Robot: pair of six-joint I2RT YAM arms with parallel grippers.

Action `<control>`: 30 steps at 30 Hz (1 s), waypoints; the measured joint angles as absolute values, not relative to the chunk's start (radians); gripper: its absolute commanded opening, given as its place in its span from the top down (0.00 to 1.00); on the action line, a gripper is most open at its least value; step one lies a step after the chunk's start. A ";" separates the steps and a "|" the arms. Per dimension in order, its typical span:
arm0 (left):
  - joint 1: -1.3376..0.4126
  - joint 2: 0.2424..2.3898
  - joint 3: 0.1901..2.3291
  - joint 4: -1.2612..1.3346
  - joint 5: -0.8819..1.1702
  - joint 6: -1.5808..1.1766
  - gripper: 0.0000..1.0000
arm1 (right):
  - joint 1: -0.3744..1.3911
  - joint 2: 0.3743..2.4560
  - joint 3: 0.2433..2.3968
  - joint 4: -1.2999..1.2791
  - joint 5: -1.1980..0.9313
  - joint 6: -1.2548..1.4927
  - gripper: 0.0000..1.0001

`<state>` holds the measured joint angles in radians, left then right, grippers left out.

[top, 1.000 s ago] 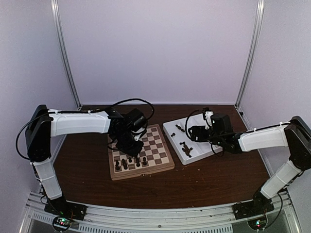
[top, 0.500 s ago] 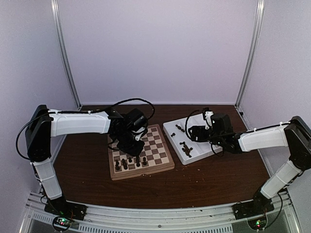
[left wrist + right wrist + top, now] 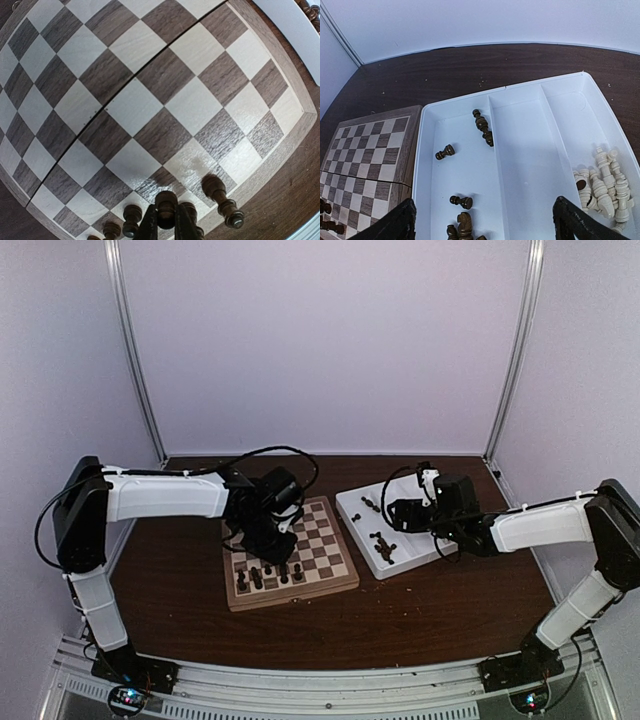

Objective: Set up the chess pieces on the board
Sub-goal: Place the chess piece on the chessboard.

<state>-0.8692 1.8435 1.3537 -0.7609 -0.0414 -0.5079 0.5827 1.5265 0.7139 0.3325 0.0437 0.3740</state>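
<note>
place: robot lab cell | evidence: plain white walls (image 3: pixel 320 340), aluminium frame posts (image 3: pixel 140 370)

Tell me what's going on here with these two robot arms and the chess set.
The left arm's tool is closed on a dark chess piece at the near edge of the chessboard, beside a few dark pieces already standing there. The right arm's tool hangs open over the white tray, where more dark pieces lie loose in one compartment and pale pieces in another. Most of the board is bare.
</note>
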 measured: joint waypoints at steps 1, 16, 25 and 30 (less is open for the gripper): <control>-0.869 1.845 1.353 -0.759 -0.041 -0.508 1.00 | 0.583 1.526 0.714 0.332 0.044 0.374 0.07; -0.869 1.860 1.346 -0.749 -0.040 -0.512 0.95 | 0.583 1.526 0.714 0.332 0.044 0.374 0.07; -0.869 1.860 1.346 -0.749 -0.040 -0.512 0.89 | 0.583 1.526 0.714 0.332 0.043 0.374 0.07; -0.869 1.860 1.346 -0.749 -0.040 -0.515 0.82 | 0.583 1.526 0.714 0.332 0.043 0.374 0.07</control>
<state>-0.8692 1.8603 1.3460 -0.7494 -0.0402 -0.5148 0.5827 1.5265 0.7143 0.3325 0.0433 0.3740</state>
